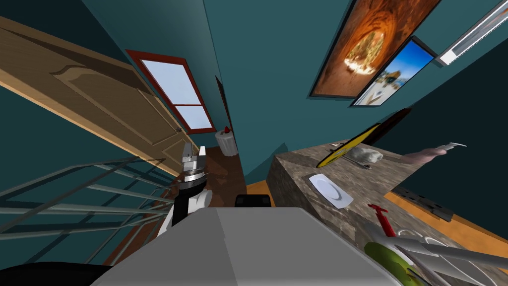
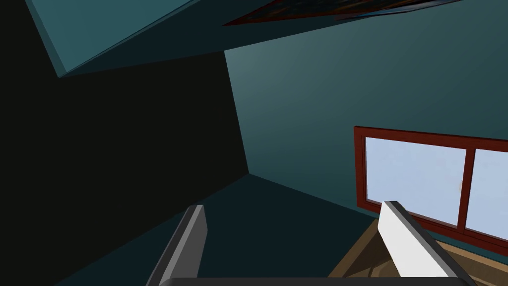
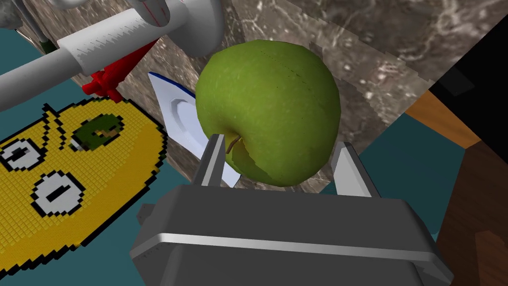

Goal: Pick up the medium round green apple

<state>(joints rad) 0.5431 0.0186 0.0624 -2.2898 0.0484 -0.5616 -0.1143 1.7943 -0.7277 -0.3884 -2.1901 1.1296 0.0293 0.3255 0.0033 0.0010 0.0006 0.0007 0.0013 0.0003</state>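
A round green apple (image 3: 268, 104) with a short brown stem sits between the two fingers of my right gripper (image 3: 280, 144), which is shut on its sides. Behind the apple lies the mottled brown stone counter (image 3: 397, 44). In the head view the apple (image 1: 383, 254) and my right gripper (image 1: 399, 263) are low on the right, over the near end of the counter (image 1: 297, 171). My left gripper (image 1: 191, 158) is held up on the left, away from the counter. Its fingers stand open with nothing between them, and the left gripper (image 2: 297, 243) faces a wall.
On the counter lie a white plate (image 1: 331, 190), a yellow pixel-patterned disc (image 1: 347, 145), a red tool (image 1: 382, 218) and a grey bundle (image 1: 364, 155). A white bin (image 1: 226, 142) stands on the floor by the window. A metal railing (image 1: 89, 198) runs along my left.
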